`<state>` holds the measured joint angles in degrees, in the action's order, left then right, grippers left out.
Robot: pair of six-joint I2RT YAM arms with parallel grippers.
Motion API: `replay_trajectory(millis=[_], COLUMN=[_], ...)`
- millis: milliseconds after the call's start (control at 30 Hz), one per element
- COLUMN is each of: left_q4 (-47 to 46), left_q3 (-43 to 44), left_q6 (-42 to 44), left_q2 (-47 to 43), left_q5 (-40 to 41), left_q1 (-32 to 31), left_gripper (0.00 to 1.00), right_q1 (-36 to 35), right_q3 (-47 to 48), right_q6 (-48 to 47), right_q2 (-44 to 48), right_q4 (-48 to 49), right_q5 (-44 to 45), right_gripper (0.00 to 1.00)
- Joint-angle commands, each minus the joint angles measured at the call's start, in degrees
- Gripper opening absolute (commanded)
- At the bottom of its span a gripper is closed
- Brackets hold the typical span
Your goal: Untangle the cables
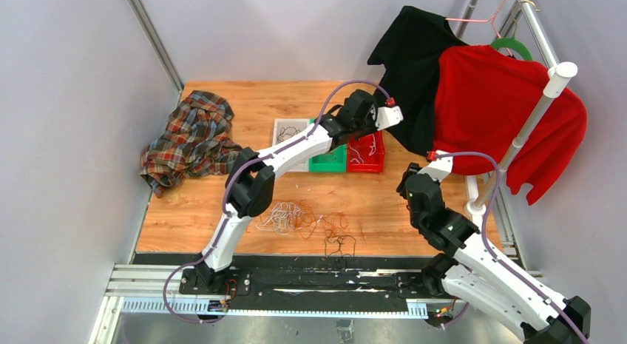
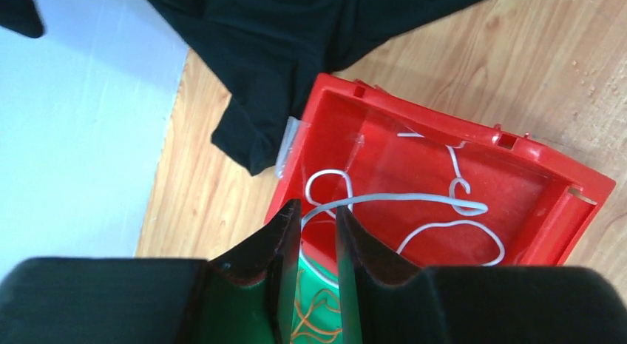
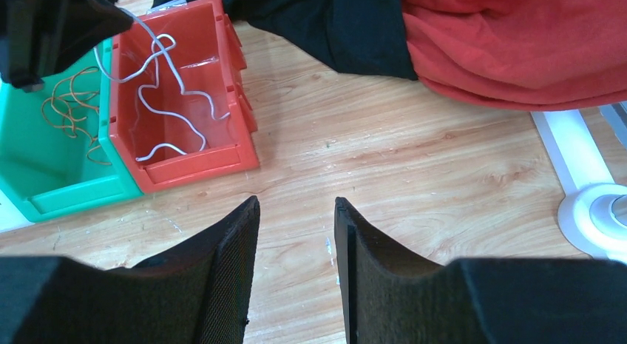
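A white cable point(image 2: 444, 200) lies looped in the red bin point(image 2: 569, 203); a middle stretch rises between the fingertips of my left gripper point(image 2: 318, 214), whose jaws stand a little apart just above the bin's edge. The right wrist view shows that cable point(image 3: 174, 111) lifting toward the left gripper. Orange cables point(image 3: 70, 100) lie in the green bin point(image 3: 52, 189). A tangle of white, orange and black cables point(image 1: 303, 218) lies on the table near the front. My right gripper point(image 3: 296, 207) is open and empty above bare wood, right of the red bin point(image 3: 200, 163).
A white bin point(image 1: 288, 133) stands left of the green bin point(image 1: 329, 160). A plaid shirt point(image 1: 188, 140) lies at the left. A black garment point(image 1: 414, 63) and a red sweater point(image 1: 503, 115) hang on a rack with a white post point(image 1: 536, 115) at the right.
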<state>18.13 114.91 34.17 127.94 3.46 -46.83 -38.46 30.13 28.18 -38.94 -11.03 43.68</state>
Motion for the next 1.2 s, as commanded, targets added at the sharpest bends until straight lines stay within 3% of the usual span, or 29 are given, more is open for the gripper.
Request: replay_trajectory(millis=[0,133,233,333,433,633,767,933,1167], left_q4=[3.34,3.03,4.72,8.51,13.31,20.24,26.21,31.76,33.91], left_q3=[2.61,3.41,5.48,10.21,13.79,10.37,5.36,-5.36,-24.70], left_q6=[1.41,-1.24,-3.23,-5.05,-6.80,-3.08,-1.56,0.00,3.25], left_q2=[3.65,3.45,2.66,2.27,0.50,-6.48,-10.92,-19.94,-35.80], left_q5=[-0.42,-2.64,-5.98,-7.74,-12.17,-16.32,-18.79,-22.36,-24.96], left_q1=[-0.46,-0.46,-0.37,0.11,1.65,4.16,5.40,8.45,16.92], left_gripper=[0.30,0.40,0.66,0.73,0.95,0.99,0.98,0.98,0.98], right_q1=[0.75,0.76,0.78,0.76,0.76,0.80,1.08,4.52,11.39], right_q3=[0.10,0.46,1.06,1.51,1.68,2.25,3.02,8.05,16.45], right_q6=[1.19,0.94,0.67,0.56,0.40,0.56,-1.61,-5.24,-7.09], right_q2=[0.67,1.01,0.81,0.62,0.62,-0.04,-3.50,-16.04,-34.62], right_q4=[-0.64,-1.01,-1.04,-1.34,-1.54,-1.44,1.79,3.95,6.41], right_q5=[0.57,0.65,0.70,0.71,0.62,-0.24,-4.00,-12.95,-16.69], right_gripper=[0.42,0.42,0.42,0.42,0.42,0.43,0.53,0.59,0.52])
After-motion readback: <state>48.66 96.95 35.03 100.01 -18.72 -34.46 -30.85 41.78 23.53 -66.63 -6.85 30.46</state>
